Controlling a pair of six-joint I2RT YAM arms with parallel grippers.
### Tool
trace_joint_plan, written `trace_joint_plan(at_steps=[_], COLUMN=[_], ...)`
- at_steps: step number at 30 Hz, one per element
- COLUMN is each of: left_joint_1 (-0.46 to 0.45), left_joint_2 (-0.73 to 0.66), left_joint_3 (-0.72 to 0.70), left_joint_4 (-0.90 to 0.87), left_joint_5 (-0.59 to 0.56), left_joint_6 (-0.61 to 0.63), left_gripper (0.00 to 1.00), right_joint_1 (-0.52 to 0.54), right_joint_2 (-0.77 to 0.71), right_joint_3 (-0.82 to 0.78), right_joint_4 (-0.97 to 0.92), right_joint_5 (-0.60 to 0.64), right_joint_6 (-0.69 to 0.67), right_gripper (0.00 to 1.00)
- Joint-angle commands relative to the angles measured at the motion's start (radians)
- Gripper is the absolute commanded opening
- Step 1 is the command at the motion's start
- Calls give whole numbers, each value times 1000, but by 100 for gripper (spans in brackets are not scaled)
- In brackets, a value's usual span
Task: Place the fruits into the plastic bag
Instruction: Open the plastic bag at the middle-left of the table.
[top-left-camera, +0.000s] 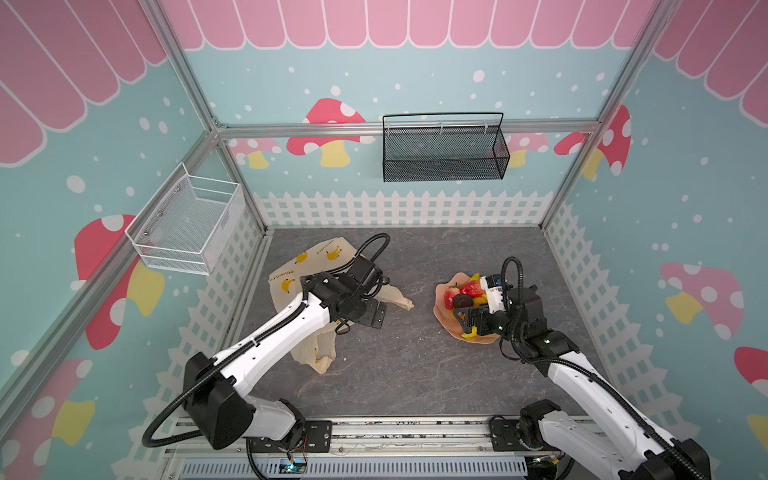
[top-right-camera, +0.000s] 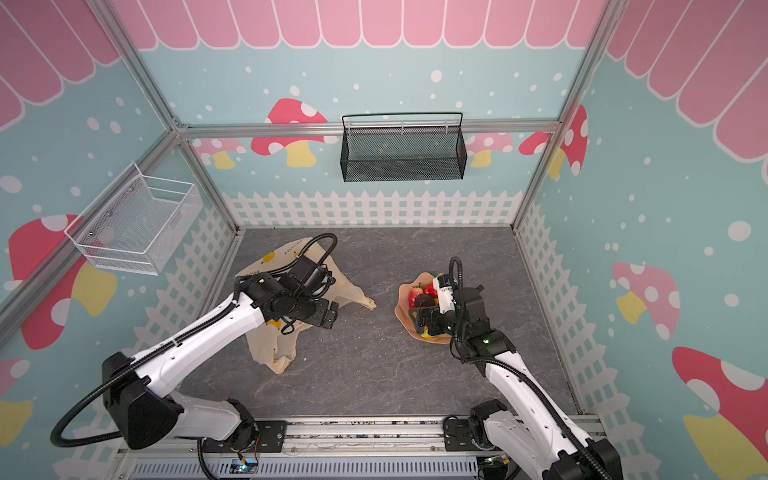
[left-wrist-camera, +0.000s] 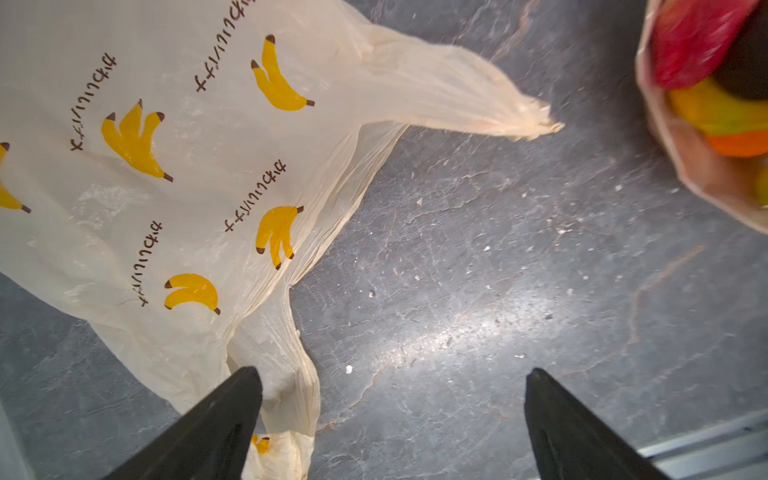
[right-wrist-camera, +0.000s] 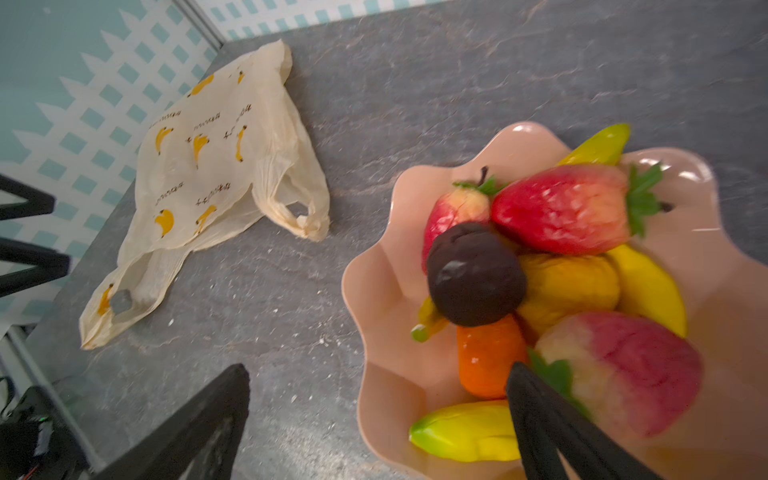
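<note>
The bench (top-left-camera: 415, 365) is a dark grey slab with a stone look, crossed by thin pale and rusty veins and dotted with small white specks. A glare of light lies on its middle in the left wrist view. Teal walls close it in on three sides, printed with white dots, red and pink mushrooms, a white picket fence along the bottom and a pink scalloped awning above, all held in a bare metal frame. A black mesh basket (top-left-camera: 444, 153) hangs on the back wall and a white wire basket (top-left-camera: 187, 224) on the left wall. A metal rail (top-left-camera: 395, 432) runs along the near edge under both arm bases.

The plastic bag (top-left-camera: 303, 253) lies flat and crumpled on the left part of the bench, its handle loops spread out. The fruits (right-wrist-camera: 540, 270) are piled on a pink wavy plate (right-wrist-camera: 386, 291) on the right part, well apart from the bag.

The left pincer (left-wrist-camera: 392, 374) hangs over the bag's edge, fingers wide apart and holding nothing. The right pincer (right-wrist-camera: 378, 370) is also spread wide and holds nothing, one finger over the plate, one over bare bench.
</note>
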Motion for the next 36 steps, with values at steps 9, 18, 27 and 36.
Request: trace_joint_plan(at_steps=[9,18,27,36], left_joint_1=[57,154,212,217], left_joint_2=[224,396,441,436], left_joint_3=[85,114,64,18], left_joint_4=[80,199,270,289], left_joint_5=[-193,-165,-124,-102], left_joint_6=[135,215,230,233], left_gripper=[95,92,86,84], right_joint_1=[123,158,214,251], right_joint_2=[44,39,77,138], right_joint_3=[8,22,48,79], right_joint_4=[-22,-4,20,45], right_joint_5=[-13,15,42,62], right_joint_6=[109,148,185,191], right_gripper=[98,98,98,99])
